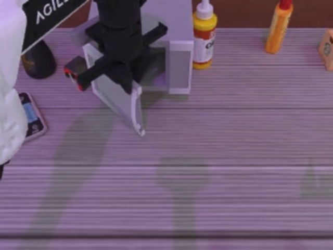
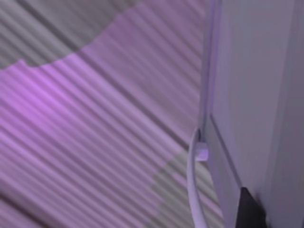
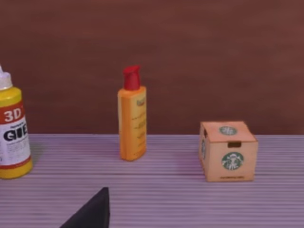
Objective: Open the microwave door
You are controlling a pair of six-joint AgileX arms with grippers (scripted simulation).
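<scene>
microwave [image 1: 171, 31]: 1 | bottles [image 1: 204, 36]: 3 | box [image 3: 229, 151]: 1 | mobile phone: 1

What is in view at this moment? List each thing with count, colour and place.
microwave: 1, pale grey-white, table's far edge, left of centre
microwave door: 1, white frame, swung open toward the near left
glue bottle: 1, yellow, white cap, just right of the microwave
orange bottle: 1, red cap, far right
cardboard box: 1, tan, green logo, right edge
dark bottle: 1, far left
mobile phone: 1, left edge
table: 1, purple slats
left gripper: black, at the door
right gripper: only a dark tip seen
</scene>
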